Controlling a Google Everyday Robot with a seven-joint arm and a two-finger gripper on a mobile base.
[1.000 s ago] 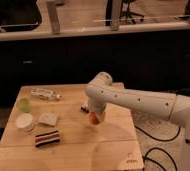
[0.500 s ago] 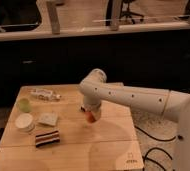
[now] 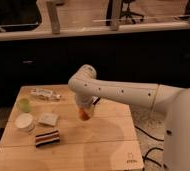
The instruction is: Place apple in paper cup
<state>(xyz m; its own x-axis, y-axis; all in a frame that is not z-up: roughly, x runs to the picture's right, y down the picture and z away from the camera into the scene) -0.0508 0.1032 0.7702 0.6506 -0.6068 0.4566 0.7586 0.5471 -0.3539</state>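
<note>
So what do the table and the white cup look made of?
The table: light wood, matte, plank seams visible. The paper cup, at its left edge: seemingly white paper, dull, pale rim; plastic not excluded. The gripper is empty over the table's middle.

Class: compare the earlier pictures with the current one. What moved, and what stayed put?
The gripper, closed and empty, shifted left in the picture toward the paper cup, the arm swinging with it. Nothing was let go. The paper cup, green cup and other tabletop items stayed put.
</note>
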